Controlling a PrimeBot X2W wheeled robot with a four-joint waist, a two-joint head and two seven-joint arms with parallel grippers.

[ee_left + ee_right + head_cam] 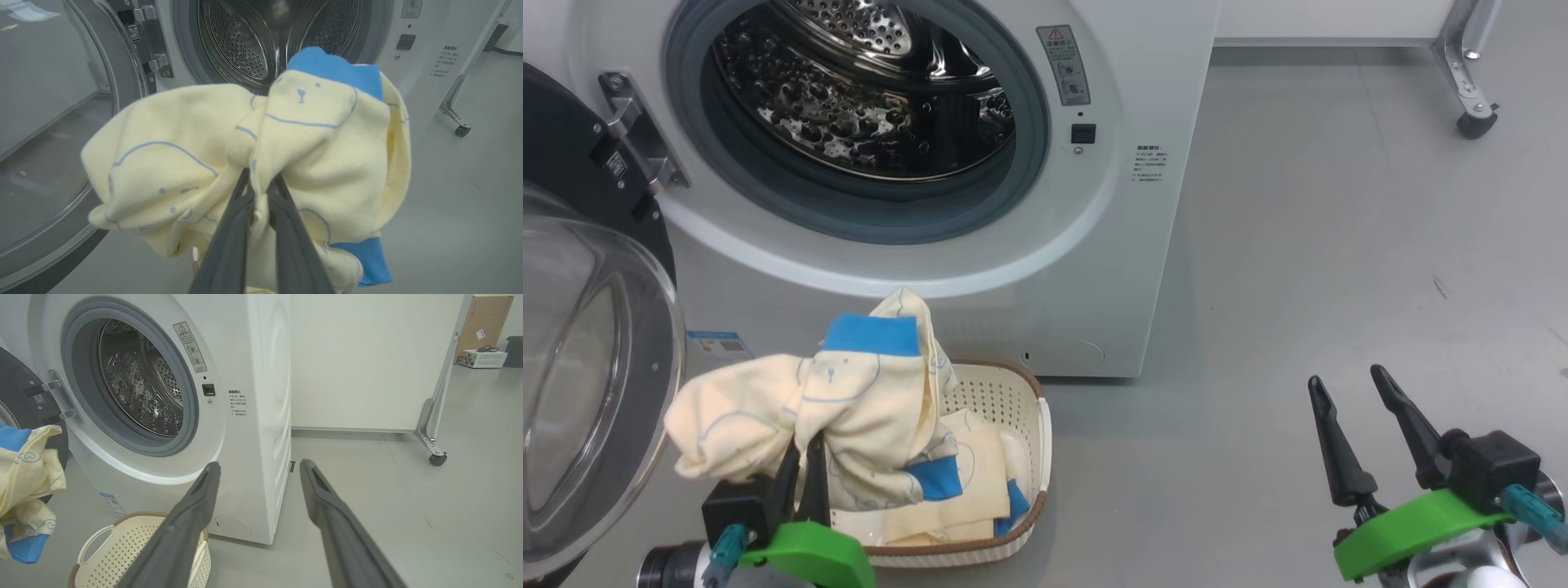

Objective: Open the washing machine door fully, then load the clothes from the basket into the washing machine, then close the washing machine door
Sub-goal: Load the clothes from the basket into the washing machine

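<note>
Big white front-loading washing machine (1143, 204) on grey floor (1339, 245). Mouth uncovered: steel perforated drum (866, 122) ringed by grey rubber gasket (1033, 139). Large round glossy black washing machine door (588, 367), with its bulging clear glass window, is swung wide to the robot's left on a metal hinge (637, 131). Small blue label (715, 343) low on the machine front, just beside the door's edge. Small rectangular cream plastic basket (1039, 425), perforated sides and brown rim, sits on the floor just in front of the machine, below the mouth. Left gripper (805, 449) at the basket's near left corner, dark fingers pressed together, pinching a fold of the pale yellow bear-print clothes (849, 392) with bright blue trim. The pinched bunch is lifted above the basket rim and sags to both sides of the fingers, blue band uppermost. In the left wrist view it hangs before the drum opening. More yellow and blue fabric (964, 482) lies inside the basket; cannot tell whether the lifted bunch hangs free of it. Right gripper (1347, 380) low at the right over bare floor, fingers spread wide, nothing between them, well apart from the basket.
</note>
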